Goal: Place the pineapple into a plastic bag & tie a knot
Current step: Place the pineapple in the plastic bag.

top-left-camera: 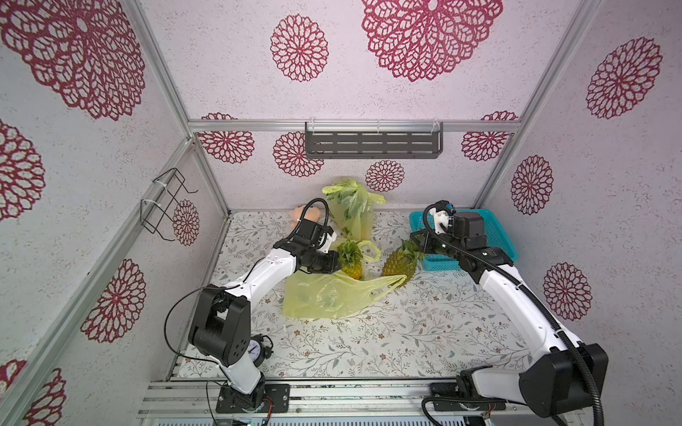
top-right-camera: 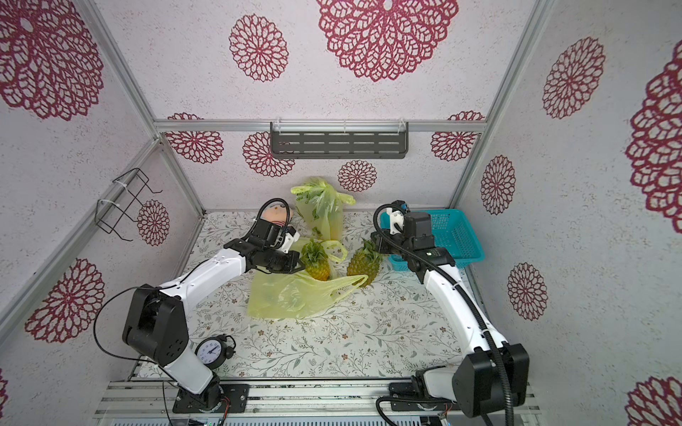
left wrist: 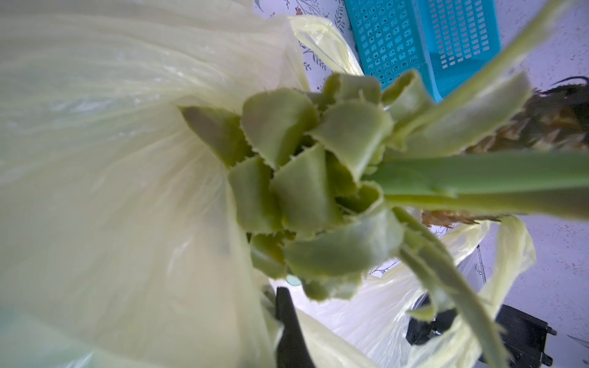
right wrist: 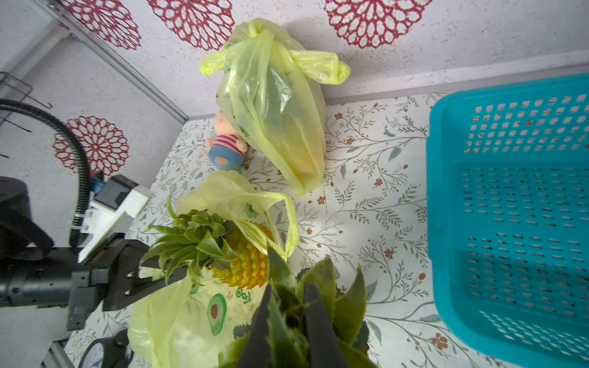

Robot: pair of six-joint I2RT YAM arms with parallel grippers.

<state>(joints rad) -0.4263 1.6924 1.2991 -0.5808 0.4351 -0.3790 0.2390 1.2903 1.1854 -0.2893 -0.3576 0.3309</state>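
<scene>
Pinching fully closed at the left, the left fingers [right wrist: 143,291] are holding what looks like the rim of the plastic bag [top-left-camera: 324,298], w/ film bunching beside the centre pineapple [top-left-camera: 350,262]. That fruit is standing upright at the bag mouth, film draping behind it; can't tell if its base is inside. Just right of it, the right pineapple [top-left-camera: 399,265] is leaning over the surface [top-left-camera: 424,332], base by a bag handle, not bagged. The right fingers [right wrist: 318,331] are clamping narrow on its crown leaves, near the blue basket [top-left-camera: 505,236]. Judging by looks, the fruit is going to be heavy and stiff, rind rough, leaves spiky and prob. prone to slipping or tearing, so gripping low at the crown base is looking safest. Bag film is looking thin, soft, slippery; the handles are prob. the best hold for knotting.
</scene>
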